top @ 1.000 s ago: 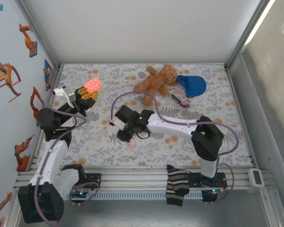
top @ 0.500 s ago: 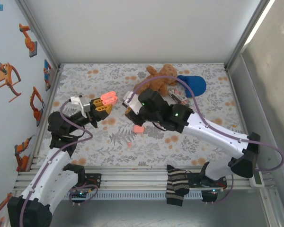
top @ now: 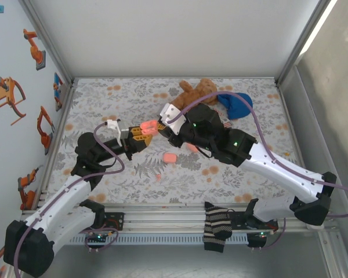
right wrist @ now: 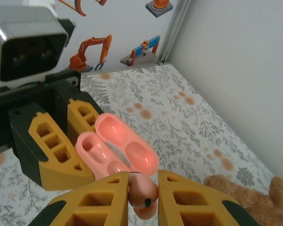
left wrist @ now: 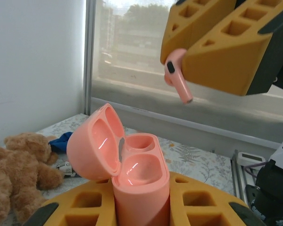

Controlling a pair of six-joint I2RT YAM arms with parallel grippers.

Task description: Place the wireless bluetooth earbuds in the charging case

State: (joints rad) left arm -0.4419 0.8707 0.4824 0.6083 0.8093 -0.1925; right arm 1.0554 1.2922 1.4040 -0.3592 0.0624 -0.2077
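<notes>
My left gripper [top: 140, 132] is shut on the pink charging case [top: 147, 126], which stands upright between its yellow fingers [left wrist: 203, 207] with the lid swung open [left wrist: 132, 174]. Both sockets of the case [right wrist: 115, 148] look empty. My right gripper [top: 161, 125] hovers just right of and above the case, shut on one salmon-pink earbud [right wrist: 142, 194]. That earbud [left wrist: 177, 75] hangs stem down, a short gap above the open case. Another tiny pink earbud [top: 158, 177] lies on the floral mat near the front.
A larger pink rounded piece [top: 169, 157] lies on the mat below the grippers, and another pink bit [top: 191, 147] sits under the right arm. A teddy bear [top: 194, 92], a blue cap [top: 236, 104] and a small striped item [top: 222, 121] lie at the back. A striped sock [top: 216, 229] hangs over the front rail.
The left gripper has carried the open case right and nearer the middle. The right gripper rose off the mat with an earbud and now meets the case above the table's middle.
</notes>
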